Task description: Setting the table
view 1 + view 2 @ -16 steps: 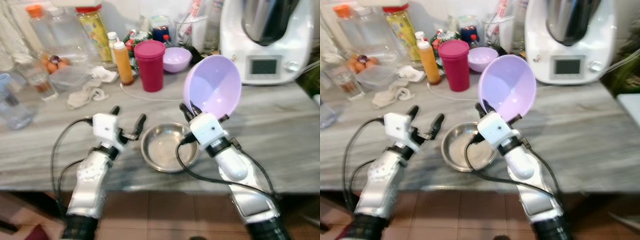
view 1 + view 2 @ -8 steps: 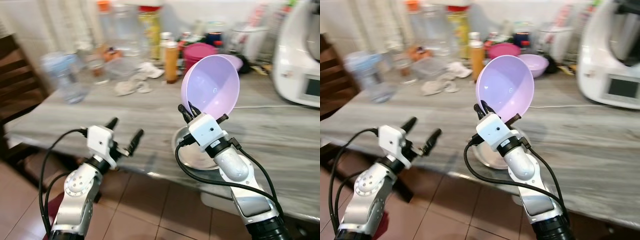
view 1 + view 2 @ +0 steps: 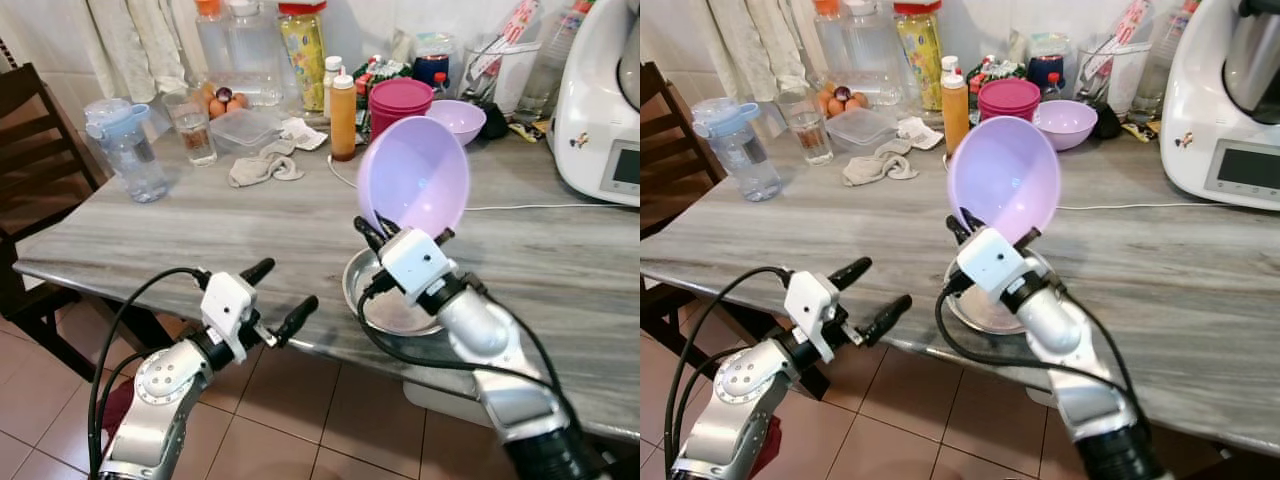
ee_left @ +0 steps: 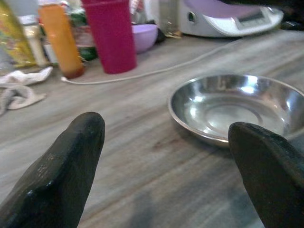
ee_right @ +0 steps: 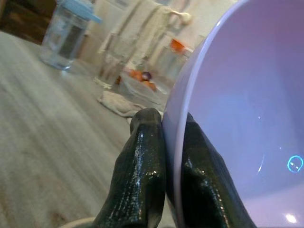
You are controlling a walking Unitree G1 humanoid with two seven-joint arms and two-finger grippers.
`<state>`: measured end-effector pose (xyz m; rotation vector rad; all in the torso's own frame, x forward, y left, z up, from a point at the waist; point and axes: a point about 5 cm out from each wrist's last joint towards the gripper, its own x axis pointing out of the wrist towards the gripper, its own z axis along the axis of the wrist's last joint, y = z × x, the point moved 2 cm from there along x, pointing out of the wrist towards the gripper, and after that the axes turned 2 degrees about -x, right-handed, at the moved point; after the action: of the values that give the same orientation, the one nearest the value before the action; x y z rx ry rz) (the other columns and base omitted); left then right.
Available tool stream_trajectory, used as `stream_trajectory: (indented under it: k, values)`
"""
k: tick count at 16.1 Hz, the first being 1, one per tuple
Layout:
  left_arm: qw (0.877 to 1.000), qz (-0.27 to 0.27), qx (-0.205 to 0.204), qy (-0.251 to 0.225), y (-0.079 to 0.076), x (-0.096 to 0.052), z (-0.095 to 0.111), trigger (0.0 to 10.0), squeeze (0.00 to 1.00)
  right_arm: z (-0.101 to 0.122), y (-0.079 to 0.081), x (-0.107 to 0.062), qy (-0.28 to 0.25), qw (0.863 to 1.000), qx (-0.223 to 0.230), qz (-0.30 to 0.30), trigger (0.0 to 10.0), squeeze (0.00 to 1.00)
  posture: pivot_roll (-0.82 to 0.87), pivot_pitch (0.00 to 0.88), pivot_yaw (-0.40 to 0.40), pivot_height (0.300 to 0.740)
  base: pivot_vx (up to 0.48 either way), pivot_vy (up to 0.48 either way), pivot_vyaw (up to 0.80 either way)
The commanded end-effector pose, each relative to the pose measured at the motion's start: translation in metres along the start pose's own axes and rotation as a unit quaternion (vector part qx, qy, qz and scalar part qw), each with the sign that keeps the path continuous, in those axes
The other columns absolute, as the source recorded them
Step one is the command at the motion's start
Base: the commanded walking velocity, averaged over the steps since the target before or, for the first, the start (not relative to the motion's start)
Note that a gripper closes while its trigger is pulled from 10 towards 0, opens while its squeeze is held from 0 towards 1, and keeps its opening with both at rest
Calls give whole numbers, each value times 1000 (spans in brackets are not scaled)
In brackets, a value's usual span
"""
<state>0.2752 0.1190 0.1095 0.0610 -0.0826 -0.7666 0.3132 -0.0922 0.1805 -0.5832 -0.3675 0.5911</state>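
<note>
- So compared with half a second back, the whole view has slid and sharpened up, which is the camera moving. The left gripper (image 3: 279,296) now sits a bit lower and closer in, off the table's near edge, and the right gripper is still clamped on the lilac bowl the same way.
- Far left there's a dark wooden chair (image 3: 35,130) beside the grey marbled table (image 3: 150,230).
- On the table's back left: a water bottle (image 3: 125,150) with a blue lid, then a glass (image 3: 194,128), then a clear tub (image 3: 249,128) with eggs (image 3: 222,100) behind it.
- A crumpled cloth (image 3: 262,168) lies just in front of the tub.
- The left gripper hangs in front of the table edge, fingers (image 4: 61,175) spread wide apart with nothing between them. In the left wrist view it looks across the tabletop at the steel bowl.
- Further back in the middle stands an orange sauce bottle (image 3: 343,118), with a magenta cup (image 3: 399,104) right beside it and a second lilac bowl (image 3: 455,120) just past that.
- A white cable (image 3: 540,207) runs across the table behind the bowls.
- The steel bowl (image 3: 392,305) sits near the front edge, empty as far as I can see.
- The right gripper (image 3: 377,232) is above the steel bowl, pinching the rim of the lilac bowl (image 3: 413,190). The right wrist view shows one finger on each side of the rim (image 5: 142,175). The bowl is held up in the air, tipped on edge with its hollow facing the camera.
- Far right is a white kitchen machine (image 3: 600,100) with a small screen.
</note>
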Motion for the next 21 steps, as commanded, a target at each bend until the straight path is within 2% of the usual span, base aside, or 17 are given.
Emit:
stream_trajectory:
  k: [1, 3, 6, 10, 12, 15, 19, 21]
  values:
    - [1000, -11, 23, -1, 2, -1, 6, 10000, 0, 4, 0, 7, -13, 999, -5, 30, 10000, 0, -218, 61, 67, 740, 0, 0, 0]
    - [1000, -14, 24, 3, 3, -4, 5, 10000, 0, 1, 4, 14, -13, 996, -22, 81, 10000, 0, -214, 68, 69, 740, 0, 0, 0]
    - [999, -15, 29, 11, 5, -11, 2, 10000, 0, 1, 13, 28, -15, 990, -10, 138, 10000, 0, -196, 82, 68, 740, 0, 0, 0]
    - [999, -1, 47, 19, 13, -18, 2, 10000, 0, -2, 31, 36, -18, 978, -8, 206, 10000, 0, -166, 86, 59, 740, 0, 0, 0]
    - [999, -4, 48, 20, 13, -20, 2, 10000, 0, -12, 42, 35, 1, 972, -5, 235, 10000, 0, -158, 82, 56, 740, 0, 0, 0]
    - [999, -11, 50, 17, 11, -20, 4, 10000, 0, -26, 45, 33, 25, 968, 5, 249, 10000, 0, -163, 78, 60, 740, 0, 0, 0]
    - [998, -16, 51, 14, 10, -17, 5, 10000, 0, -30, 43, 32, 32, 965, 6, 259, 10000, 0, -174, 72, 64, 740, 0, 0, 0]
    - [998, -19, 50, 14, 9, -16, 5, 10000, 0, -33, 43, 31, 34, 964, 6, 263, 10000, 220, -177, 71, 66, 740, 0, 0, 0]
